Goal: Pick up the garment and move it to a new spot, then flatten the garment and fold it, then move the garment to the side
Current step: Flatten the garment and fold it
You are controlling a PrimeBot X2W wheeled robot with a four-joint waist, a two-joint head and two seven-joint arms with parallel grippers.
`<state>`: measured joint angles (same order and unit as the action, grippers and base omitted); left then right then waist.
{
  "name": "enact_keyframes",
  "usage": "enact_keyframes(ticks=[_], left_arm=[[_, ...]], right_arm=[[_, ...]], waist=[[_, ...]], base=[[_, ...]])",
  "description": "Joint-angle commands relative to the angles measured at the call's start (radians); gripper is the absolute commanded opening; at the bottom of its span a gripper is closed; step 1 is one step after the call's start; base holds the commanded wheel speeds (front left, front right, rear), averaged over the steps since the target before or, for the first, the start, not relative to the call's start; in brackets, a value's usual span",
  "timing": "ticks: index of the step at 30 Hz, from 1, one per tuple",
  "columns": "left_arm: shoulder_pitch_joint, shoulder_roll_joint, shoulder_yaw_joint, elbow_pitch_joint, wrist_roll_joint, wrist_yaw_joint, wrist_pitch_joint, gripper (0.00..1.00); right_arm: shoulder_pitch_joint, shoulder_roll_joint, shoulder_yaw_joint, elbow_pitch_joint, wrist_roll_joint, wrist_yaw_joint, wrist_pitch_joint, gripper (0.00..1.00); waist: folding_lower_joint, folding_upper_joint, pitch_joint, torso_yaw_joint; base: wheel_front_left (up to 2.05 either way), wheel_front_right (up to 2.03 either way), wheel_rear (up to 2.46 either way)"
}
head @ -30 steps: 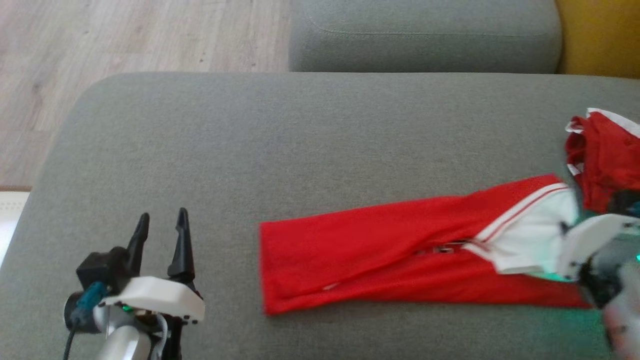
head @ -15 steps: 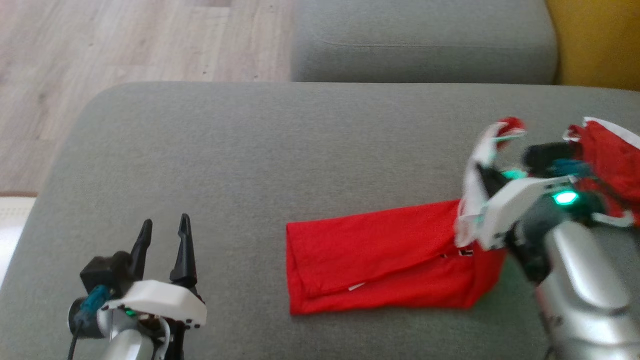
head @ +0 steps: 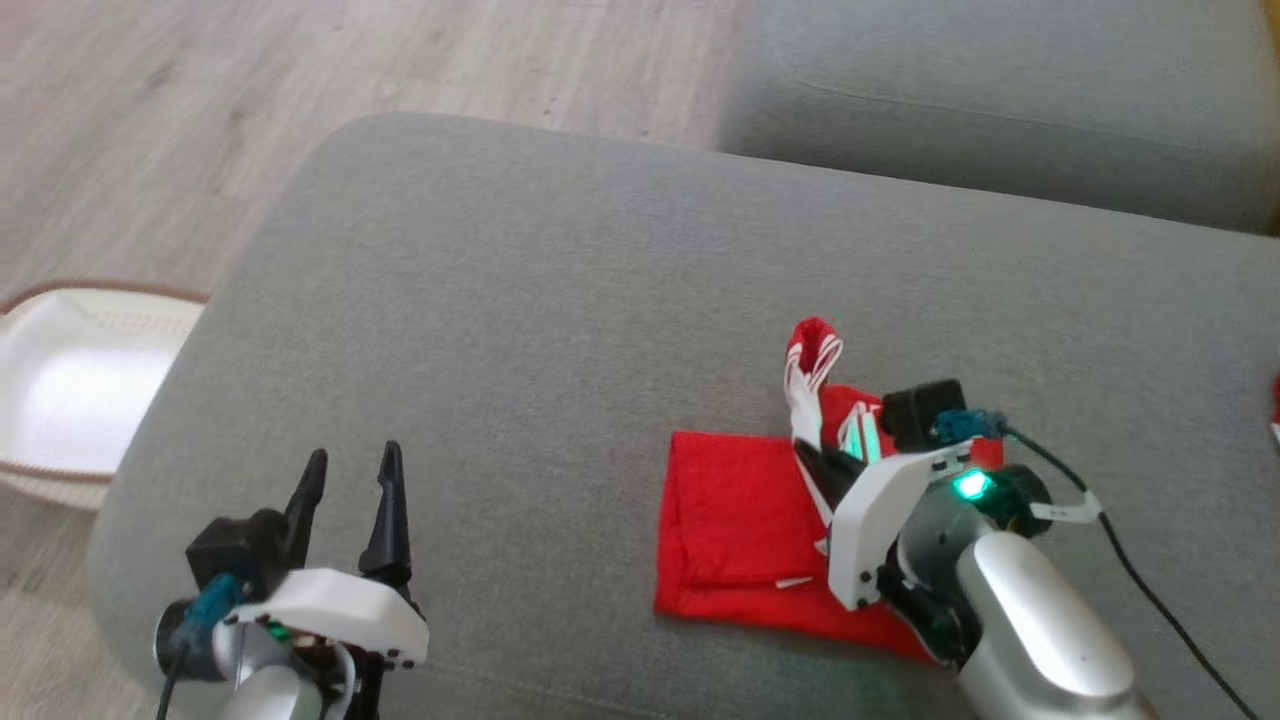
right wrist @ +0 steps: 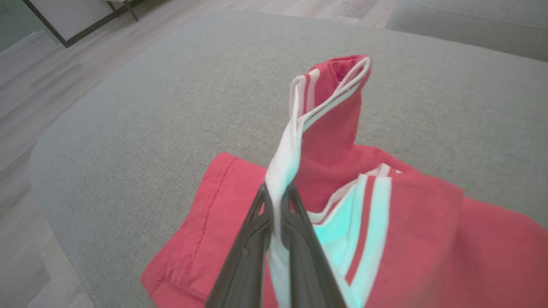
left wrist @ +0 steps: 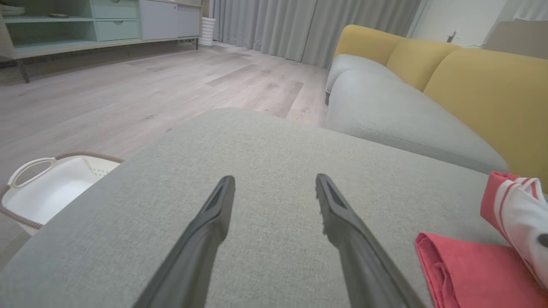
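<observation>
One red garment [head: 740, 530] lies on a grey sofa cushion [head: 560, 300] — right pincer [right wrist: 278, 190] grips its striped end. Left pincer [left wrist: 274, 179] stands open, empty; wood floor [head: 300, 60] beyond.

Head view: right gripper [head: 810, 458] and its arm cover the right part of the garment [head: 735, 520]. Basket [head: 70, 380] cut off by the left edge; red scrap [head: 1276, 395] at the right edge too small to identify. Right wrist view: garment runs off the bottom edge.

The head camera looks down on the grey cushion [head: 560, 300]. The left wrist camera skims low across it. The right wrist camera hangs close over the garment [head: 730, 520] at 4 o'clock, which all views share.
</observation>
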<state>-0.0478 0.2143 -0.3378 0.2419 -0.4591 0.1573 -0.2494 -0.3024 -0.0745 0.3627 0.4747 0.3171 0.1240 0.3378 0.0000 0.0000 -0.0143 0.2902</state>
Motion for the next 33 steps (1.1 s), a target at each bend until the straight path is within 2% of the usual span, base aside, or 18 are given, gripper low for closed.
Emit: enact_keyframes(ticks=[1, 9, 17, 18, 19, 20, 23, 27, 30, 33], left_arm=[[-0.064, 0.005, 0.035, -0.021, 0.007, -0.001, -0.01, 1.0], [-0.068, 0.006, 0.035, -0.012, 0.005, -0.003, -0.011, 1.0], [-0.08, 0.004, 0.028, -0.003, 0.008, -0.005, -0.011, 1.0], [-0.081, 0.004, 0.028, -0.002, 0.008, -0.004, -0.011, 1.0], [-0.082, 0.004, 0.027, -0.001, 0.008, -0.004, -0.011, 1.0], [-0.083, 0.003, 0.026, 0.001, 0.008, -0.004, -0.011, 1.0], [-0.085, 0.004, 0.026, 0.005, 0.006, -0.004, -0.011, 1.0], [-0.079, 0.007, 0.03, 0.005, 0.005, -0.001, -0.012, 1.0], [-0.069, 0.011, 0.037, -0.002, 0.003, 0.003, -0.012, 1.0], [-0.059, 0.012, 0.045, -0.012, 0.002, 0.007, -0.012, 1.0]], right_arm=[[-0.051, 0.017, 0.03, -0.017, 0.014, 0.007, -0.007, 0.0], [-0.07, 0.023, 0.094, 0.047, 0.046, 0.007, -0.02, 0.0], [-0.1, 0.024, 0.193, 0.118, 0.155, 0.007, -0.089, 0.0], [-0.105, 0.024, 0.203, 0.13, 0.165, 0.007, -0.097, 0.07], [-0.111, 0.024, 0.213, 0.14, 0.175, 0.007, -0.108, 0.48], [-0.116, 0.024, 0.226, 0.145, 0.186, 0.007, -0.121, 1.0], [-0.132, 0.024, 0.269, 0.129, 0.257, 0.007, -0.209, 1.0], [-0.142, 0.02, 0.259, 0.083, 0.315, 0.007, -0.308, 1.0], [-0.146, -0.029, 0.209, 0.028, 0.326, 0.007, -0.382, 1.0], [-0.136, -0.099, 0.112, -0.008, 0.319, 0.007, -0.425, 1.0]], waist=[[0.0, 0.0, 0.008, 0.028], [0.0, 0.0, 0.013, 0.045], [0.0, 0.0, 0.014, 0.028], [0.0, 0.0, 0.015, 0.025], [0.0, 0.0, 0.015, 0.022], [0.0, 0.0, 0.015, 0.019], [0.0, 0.0, 0.013, 0.006], [0.0, 0.0, 0.001, -0.012], [0.0, 0.0, -0.008, -0.029], [0.0, 0.0, -0.014, -0.046]], base=[[0.0, 0.0, 0.0], [0.0, 0.0, 0.0], [0.0, 0.0, 0.0], [0.0, 0.0, 0.0], [0.0, 0.0, 0.0], [0.0, 0.0, 0.0], [0.0, 0.0, 0.0], [0.0, 0.0, 0.0], [0.0, 0.0, 0.0], [0.0, 0.0, 0.0]])
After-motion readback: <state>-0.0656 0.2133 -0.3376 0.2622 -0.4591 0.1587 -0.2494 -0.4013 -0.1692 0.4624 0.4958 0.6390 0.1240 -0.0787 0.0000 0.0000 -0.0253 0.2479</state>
